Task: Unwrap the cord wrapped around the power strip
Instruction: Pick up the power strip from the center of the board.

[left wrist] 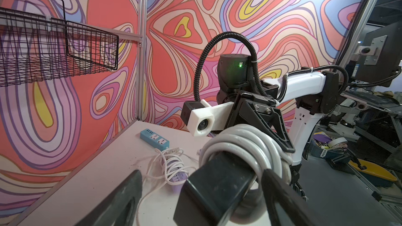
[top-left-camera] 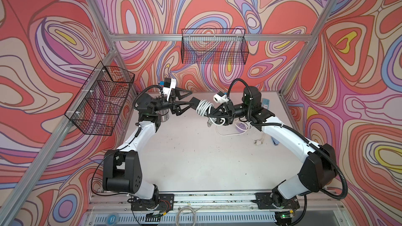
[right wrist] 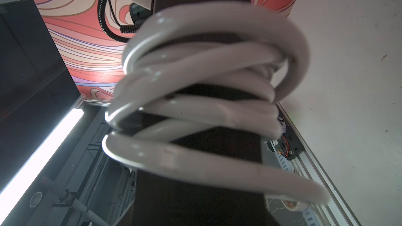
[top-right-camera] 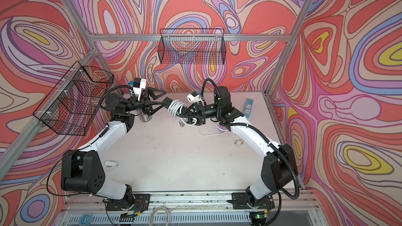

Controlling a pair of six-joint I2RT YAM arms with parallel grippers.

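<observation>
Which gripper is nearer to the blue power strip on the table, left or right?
Right. The right gripper, shut on the black power strip, is on the side toward the blue power strip. The left gripper stands farther away, at the black strip's other end.

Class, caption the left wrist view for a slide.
The right gripper holds a black power strip wound with cord; left gripper open around its end.

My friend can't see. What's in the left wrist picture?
Up close, a black power strip wound with thick grey cord sits between the left arm's open fingers. The right arm's fingers hold its far end; a blue power strip lies on the table behind.
</observation>
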